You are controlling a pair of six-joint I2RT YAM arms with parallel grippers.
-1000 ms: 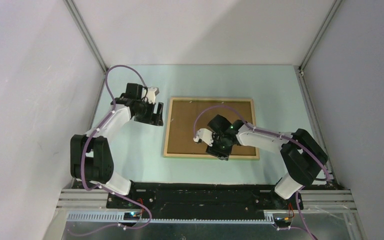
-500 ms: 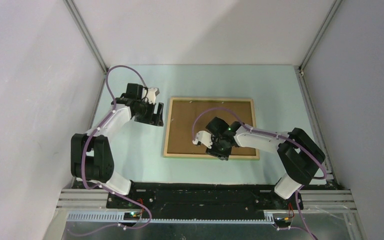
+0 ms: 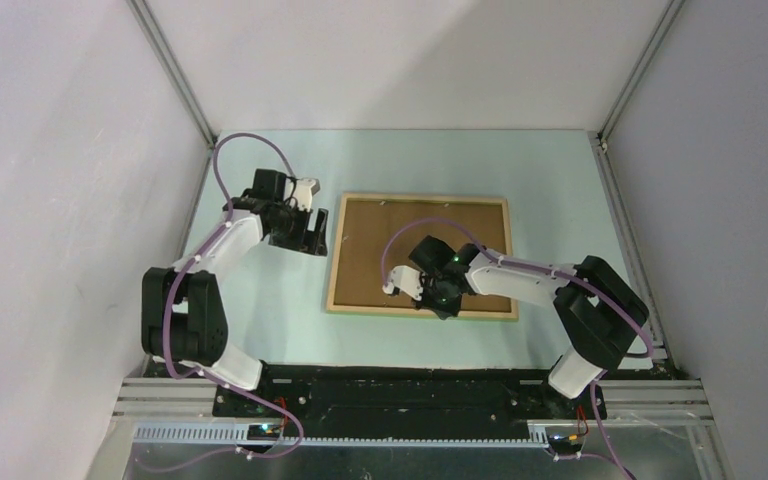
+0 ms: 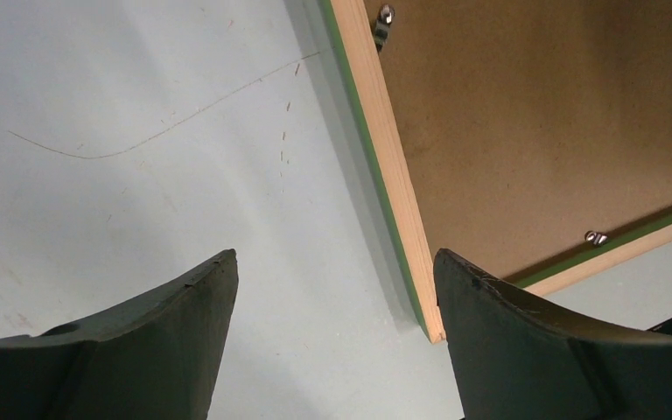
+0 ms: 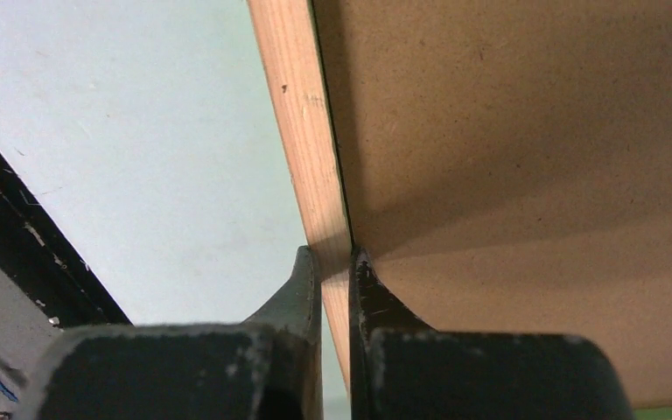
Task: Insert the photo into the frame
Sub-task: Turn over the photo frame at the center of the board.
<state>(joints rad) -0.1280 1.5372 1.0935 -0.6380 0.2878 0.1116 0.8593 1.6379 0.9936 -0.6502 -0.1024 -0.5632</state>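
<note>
The frame (image 3: 332, 262) lies face down in the middle of the table, its light wood back upward and a thin green edge showing (image 4: 385, 149). Inside it sits the photo (image 3: 370, 250), only its plain brown board back visible (image 4: 525, 114) (image 5: 507, 131). My right gripper (image 3: 442, 305) is shut on the frame's near wooden rail (image 5: 297, 114). One finger is on the table side and the other on the board side (image 5: 332, 258). My left gripper (image 3: 313, 240) stands open and empty beside the frame's left rail. A frame corner lies by its right finger (image 4: 334, 262).
Small metal clips (image 4: 385, 16) (image 4: 594, 237) sit on the frame's inner edge. The black base rail (image 3: 410, 385) runs along the near table edge. Pale enclosure walls with aluminium posts (image 3: 175, 75) (image 3: 640, 70) close the sides and back. Purple cables loop over both arms.
My right gripper has closed from part open onto the frame's near rail and edged slightly left. The left arm has hardly moved and stays open.
</note>
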